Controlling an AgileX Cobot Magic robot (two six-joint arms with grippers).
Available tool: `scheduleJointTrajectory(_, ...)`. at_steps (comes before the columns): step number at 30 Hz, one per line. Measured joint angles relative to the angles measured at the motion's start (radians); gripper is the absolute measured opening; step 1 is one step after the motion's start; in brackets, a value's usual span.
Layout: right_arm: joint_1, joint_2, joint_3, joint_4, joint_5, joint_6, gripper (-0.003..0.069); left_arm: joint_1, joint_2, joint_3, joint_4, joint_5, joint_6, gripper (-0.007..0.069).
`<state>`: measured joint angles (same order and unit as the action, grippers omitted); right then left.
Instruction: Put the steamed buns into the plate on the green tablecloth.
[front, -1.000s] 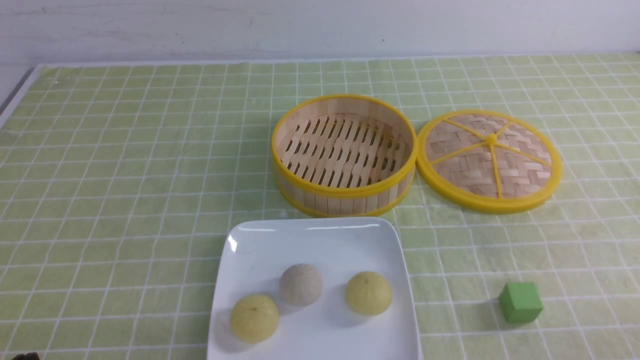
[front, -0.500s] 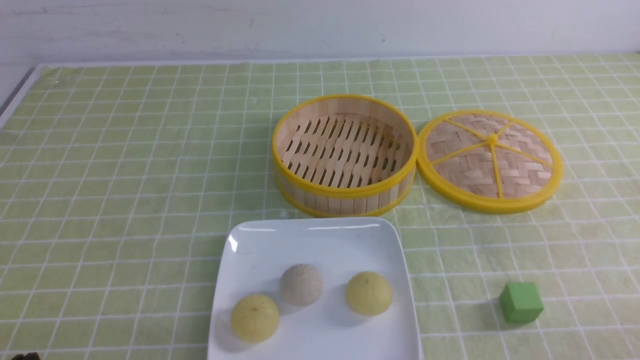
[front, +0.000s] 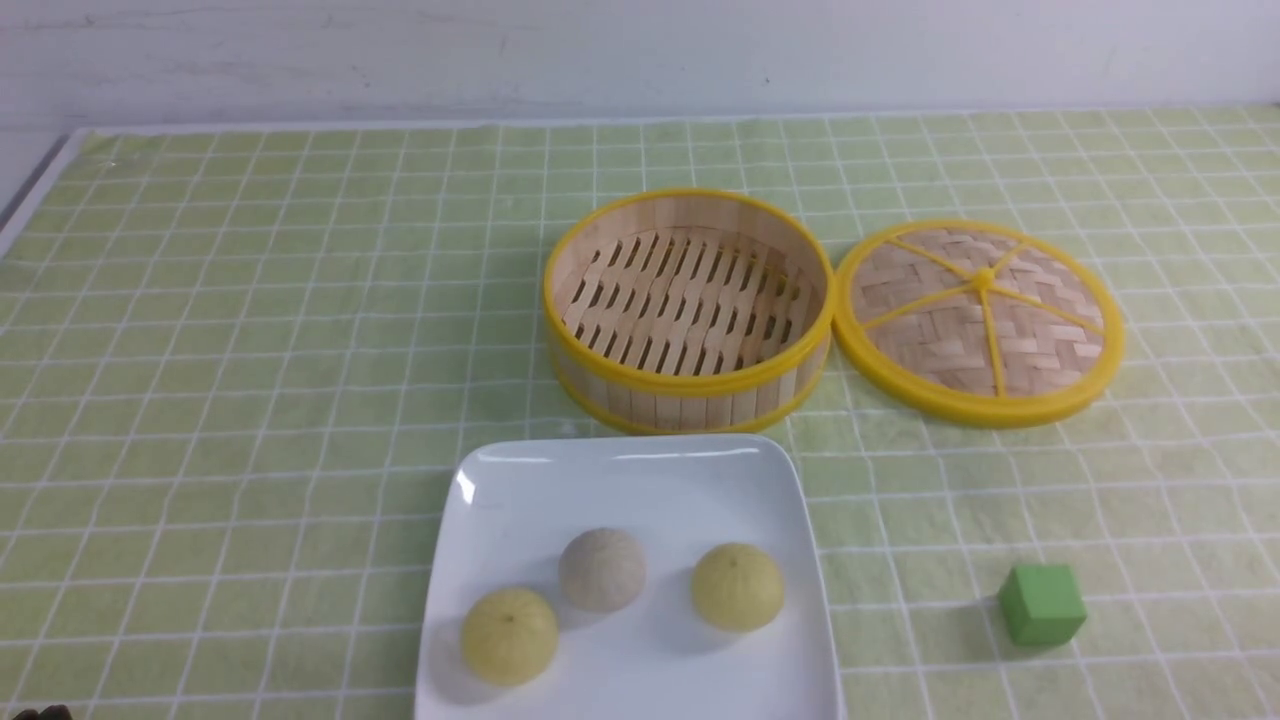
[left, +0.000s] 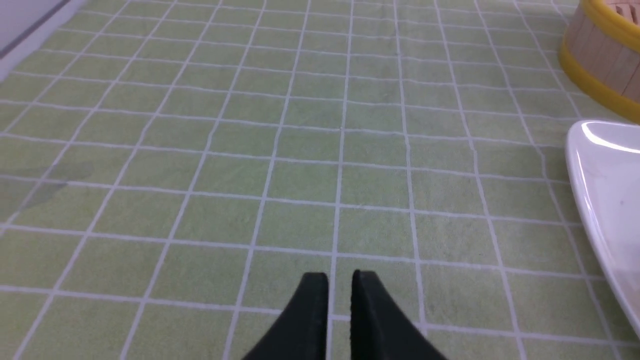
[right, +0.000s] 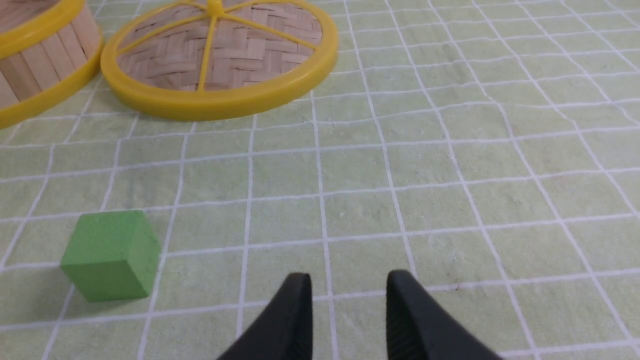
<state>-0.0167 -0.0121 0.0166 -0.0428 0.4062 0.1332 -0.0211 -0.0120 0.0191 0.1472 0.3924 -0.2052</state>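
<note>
Three steamed buns lie in the white square plate (front: 620, 480) at the front middle of the green tablecloth (front: 250, 350): a pale yellow one (front: 509, 635), an off-white one (front: 602, 569) and a second pale yellow one (front: 737, 586). My left gripper (left: 340, 274) hovers over bare cloth to the left of the plate's rim (left: 605, 170), with its jaws almost together and empty. Only a dark sliver of it (front: 40, 713) shows in the front view. My right gripper (right: 348, 274) is over bare cloth with its jaws apart and empty. It is out of the front view.
An empty bamboo steamer basket (front: 688, 385) stands behind the plate, and its woven lid (front: 980, 320) lies flat to its right. A small green cube (front: 1042, 604) sits right of the plate, near my right gripper in the right wrist view (right: 111, 255).
The dark sliver of my left gripper at the bottom left edge has slipped slightly lower. The buns, plate, basket, lid and cube have not moved.
</note>
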Motion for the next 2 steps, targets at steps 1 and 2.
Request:
scheduleJointTrajectory(1,0.0,0.0,0.0,0.0,0.0,0.0,0.0236,0.002,0.0,0.0,0.001,0.0,0.0,0.0107)
scheduleJointTrajectory(2,0.0,0.0,0.0,0.0,0.0,0.0,0.0236,0.004,0.0,0.0,0.002,0.0,0.0,0.0108)
